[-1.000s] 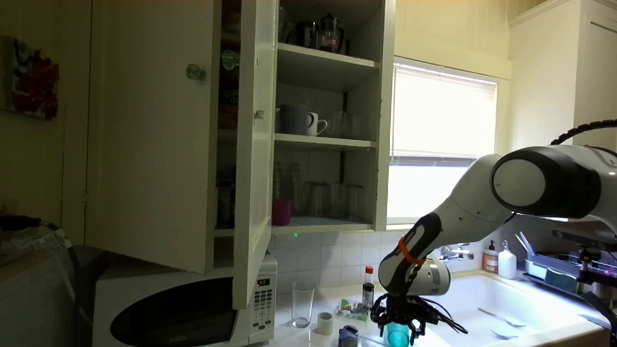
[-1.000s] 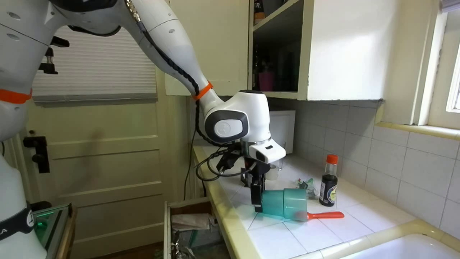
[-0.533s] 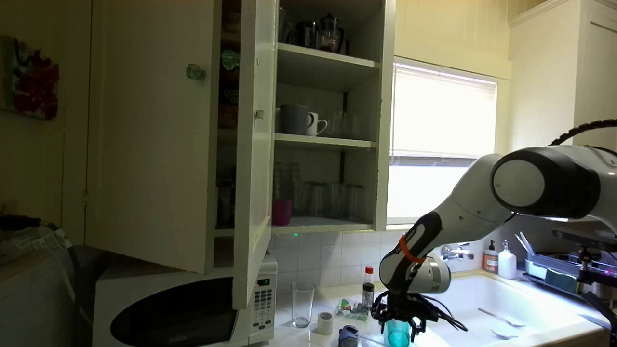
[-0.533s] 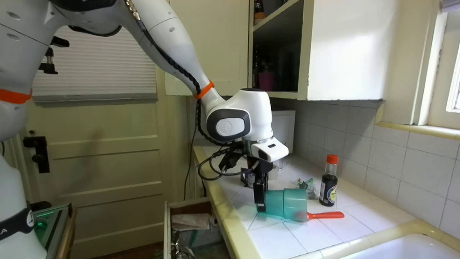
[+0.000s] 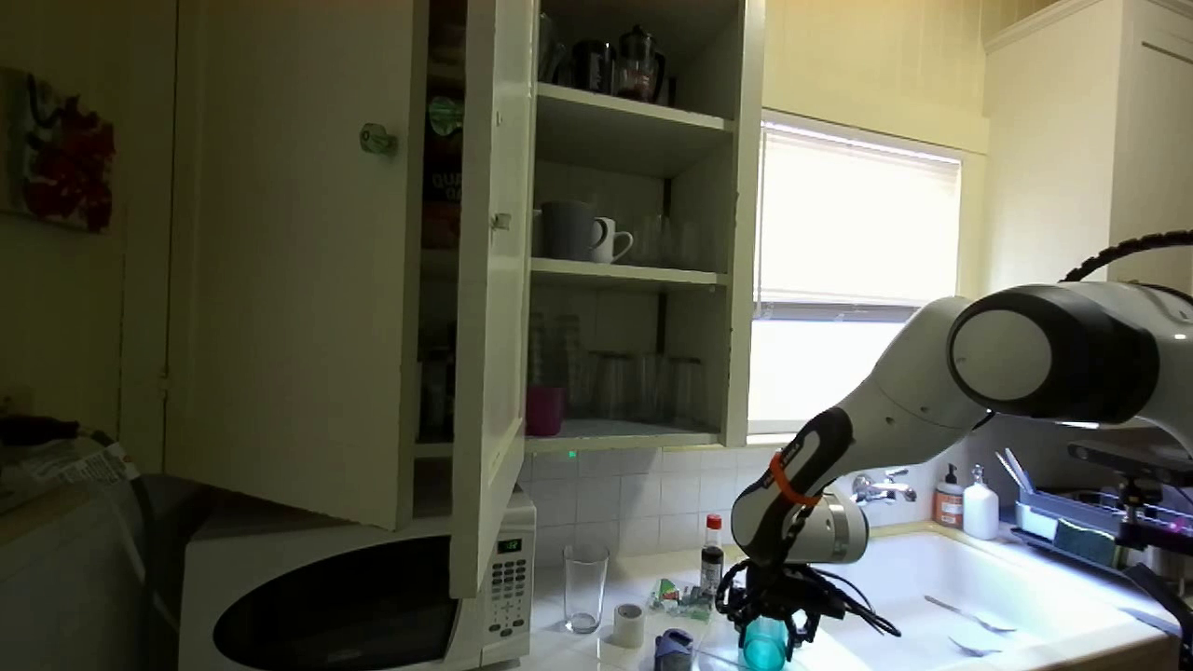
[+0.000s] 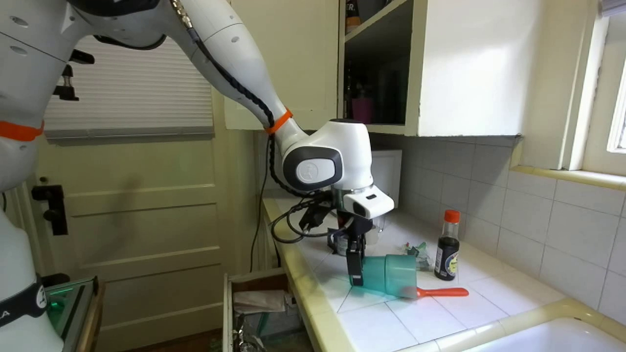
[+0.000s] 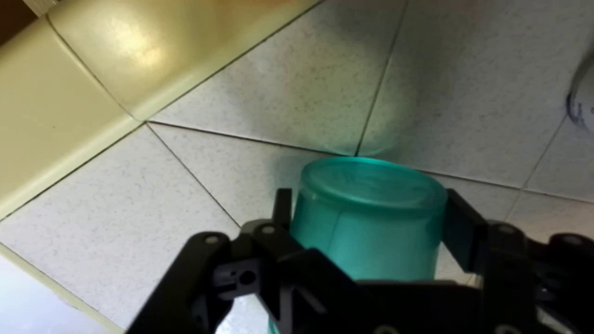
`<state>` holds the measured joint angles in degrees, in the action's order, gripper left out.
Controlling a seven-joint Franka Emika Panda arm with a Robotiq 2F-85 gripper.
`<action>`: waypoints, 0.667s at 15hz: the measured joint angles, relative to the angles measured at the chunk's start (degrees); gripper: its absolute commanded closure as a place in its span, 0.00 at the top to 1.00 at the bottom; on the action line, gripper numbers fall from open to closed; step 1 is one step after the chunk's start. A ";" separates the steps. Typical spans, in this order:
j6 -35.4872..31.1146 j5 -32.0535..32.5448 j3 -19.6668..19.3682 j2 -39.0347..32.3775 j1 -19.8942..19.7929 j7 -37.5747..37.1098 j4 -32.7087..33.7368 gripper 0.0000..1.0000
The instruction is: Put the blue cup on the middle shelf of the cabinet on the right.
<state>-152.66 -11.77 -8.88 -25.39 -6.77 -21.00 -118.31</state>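
Note:
The blue cup (image 6: pixel 398 275) lies on its side on the tiled counter, its narrow base toward my gripper and its mouth toward the sink. It also shows in an exterior view (image 5: pixel 764 647) and in the wrist view (image 7: pixel 366 241). My gripper (image 7: pixel 367 192) points down with one finger on each side of the cup near its base. Both fingers appear to press on the cup's wall; the gripper also shows in an exterior view (image 6: pixel 355 282). The middle shelf (image 5: pixel 643 273), bearing a grey mug and a white mug, is in the open cabinet (image 5: pixel 746 233).
An orange handle (image 6: pixel 445 292) lies by the cup's mouth. A sauce bottle (image 6: pixel 447 254), a clear glass (image 5: pixel 584 592) and a white roll (image 5: pixel 629 625) stand on the counter. The cabinet door (image 5: pixel 491 308) hangs open before the microwave (image 5: pixel 373 606). The sink (image 5: pixel 988 559) is beside the arm.
My gripper has shifted slightly toward the cup's mouth along its side, and its fingers have closed in on it. The cup has tilted or shifted very slightly with them.

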 measured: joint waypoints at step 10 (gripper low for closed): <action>2.80 0.36 2.83 9.28 -0.34 13.81 -10.58 0.52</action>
<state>-149.86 -11.42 -6.05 -16.11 -7.12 -7.19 -128.89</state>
